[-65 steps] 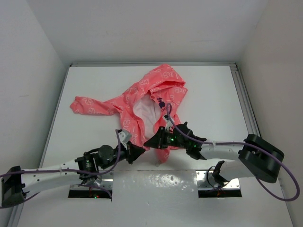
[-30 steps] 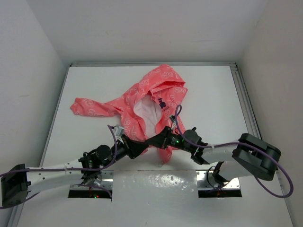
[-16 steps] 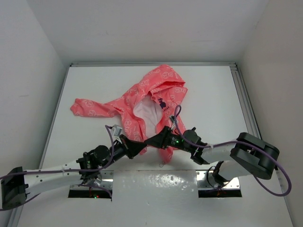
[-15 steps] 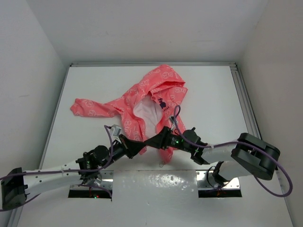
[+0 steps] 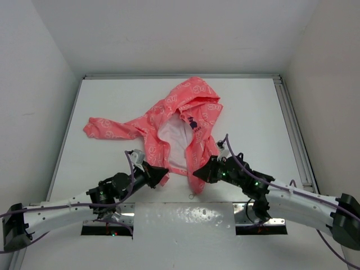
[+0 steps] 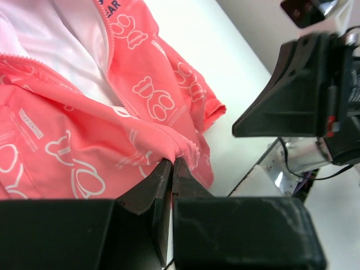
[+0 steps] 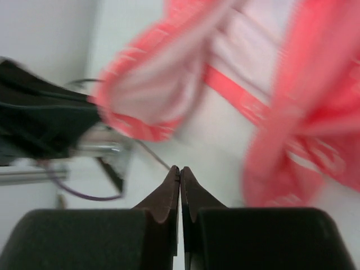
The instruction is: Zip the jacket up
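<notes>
The right pincer point(image 5: 200, 172) has let go and drawn back from the gap between the two front panels. It now sits pressed shut and empty just beside the right panel's hem, its wrist view smeared by motion. The left pincer point(image 5: 162, 172) has closed on the lower corner of the left panel, where the hem point(image 6: 183, 147) puckers at its tips.

So only one side of the zipper point(image 6: 109, 62) looks secured, and mating the two ends probably needs a fresh grasp on the right.

The jacket point(image 5: 169, 121) lies open in the middle of the white counter point(image 5: 253, 112) with its hood toward the far wall and one sleeve trailing left. Its shell is thin, limp coral fabric printed with pale bears, over a soft white lining point(image 6: 67, 39) — it creases readily.
</notes>
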